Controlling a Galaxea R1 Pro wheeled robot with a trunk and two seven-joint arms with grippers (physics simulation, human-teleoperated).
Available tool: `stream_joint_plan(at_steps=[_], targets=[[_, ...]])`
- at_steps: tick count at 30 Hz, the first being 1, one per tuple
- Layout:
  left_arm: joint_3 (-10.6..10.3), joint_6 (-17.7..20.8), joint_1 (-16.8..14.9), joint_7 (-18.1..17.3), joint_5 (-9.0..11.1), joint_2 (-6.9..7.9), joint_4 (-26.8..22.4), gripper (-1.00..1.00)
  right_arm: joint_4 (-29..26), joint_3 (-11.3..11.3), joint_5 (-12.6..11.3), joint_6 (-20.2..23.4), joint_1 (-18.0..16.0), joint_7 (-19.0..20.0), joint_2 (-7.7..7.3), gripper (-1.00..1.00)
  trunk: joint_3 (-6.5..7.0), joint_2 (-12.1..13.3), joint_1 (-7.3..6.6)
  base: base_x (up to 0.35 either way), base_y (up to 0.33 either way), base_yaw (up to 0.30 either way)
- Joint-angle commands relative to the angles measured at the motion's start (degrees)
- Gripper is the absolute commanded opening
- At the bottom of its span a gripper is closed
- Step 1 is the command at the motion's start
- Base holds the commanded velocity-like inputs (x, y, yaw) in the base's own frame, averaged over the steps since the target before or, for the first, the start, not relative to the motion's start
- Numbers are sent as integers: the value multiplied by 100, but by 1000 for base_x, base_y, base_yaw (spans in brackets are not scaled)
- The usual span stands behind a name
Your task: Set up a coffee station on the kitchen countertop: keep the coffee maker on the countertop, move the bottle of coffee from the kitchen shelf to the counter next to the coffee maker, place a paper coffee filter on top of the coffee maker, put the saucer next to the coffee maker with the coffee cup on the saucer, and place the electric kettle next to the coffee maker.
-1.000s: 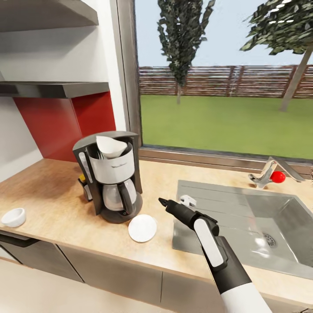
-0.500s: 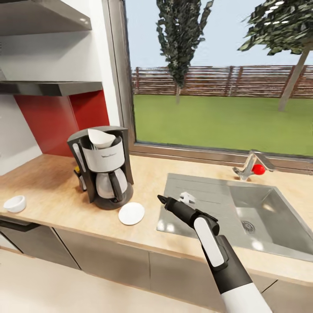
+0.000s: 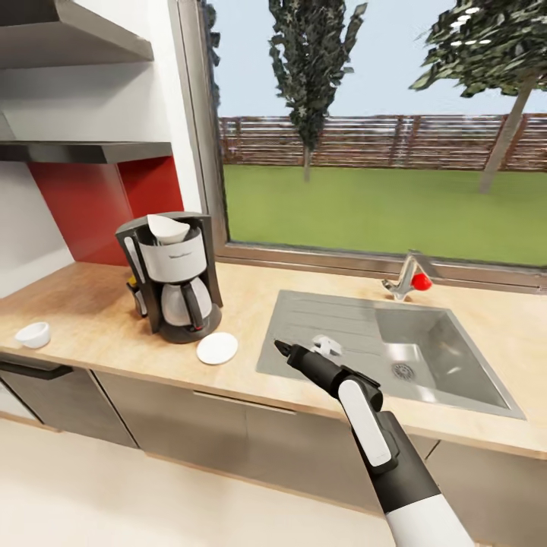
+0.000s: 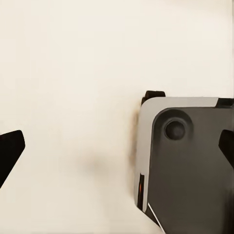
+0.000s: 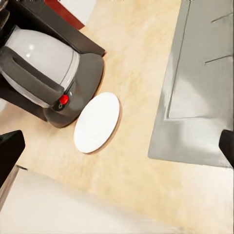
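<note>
The black and white coffee maker (image 3: 171, 277) stands on the wooden countertop (image 3: 83, 319), with a white paper filter (image 3: 169, 228) in its top. A flat white saucer (image 3: 217, 348) lies just in front of it, to its right. Far left on the counter sits a small white cup (image 3: 33, 334). My right gripper (image 3: 282, 349) hovers over the counter's front edge between saucer and sink, open and holding nothing. The right wrist view looks down on the coffee maker (image 5: 44, 63) and saucer (image 5: 97, 122) between the spread fingers of my right gripper (image 5: 117, 148). My left gripper (image 4: 117, 148) is open above the pale floor.
A steel sink (image 3: 380, 349) with a red-knobbed faucet (image 3: 406, 277) is set into the counter at the right; a small white part of my right gripper shows in front of its drainboard. Grey shelves (image 3: 83, 152) hang at upper left. A dark and yellow item (image 3: 138, 298) hides behind the coffee maker. My grey base (image 4: 190, 170) is below the left gripper.
The camera has drawn back from the counter, so coffee maker, saucer and sink look smaller and more floor shows. The right arm keeps its pose in the view.
</note>
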Motion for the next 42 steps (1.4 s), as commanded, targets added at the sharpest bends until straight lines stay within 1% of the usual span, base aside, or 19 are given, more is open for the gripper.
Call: stream_joint_plan(at_steps=[1, 12, 24, 42], targets=[[39, 2, 2, -42, -22, -8, -11, 100, -7, 4, -60, 14, -5, -56, 1, 100, -11, -12, 1, -199, -64, -196], [20, 4, 10, -42, -51, -55, -3, 100, -7, 4, -60, 14, -5, -56, 2, 100, -11, -12, 1, -31, -10, -256], [-19, 4, 11, -42, -53, -58, -2, 100, -7, 2, -60, 14, -5, -56, 2, 100, -11, -12, 1, 0, 0, -267], [-20, 4, 11, -42, -52, -58, 1, 100, -7, 3, -69, 14, -5, -41, 2, 100, -11, -12, 1, 0, 0, -267]])
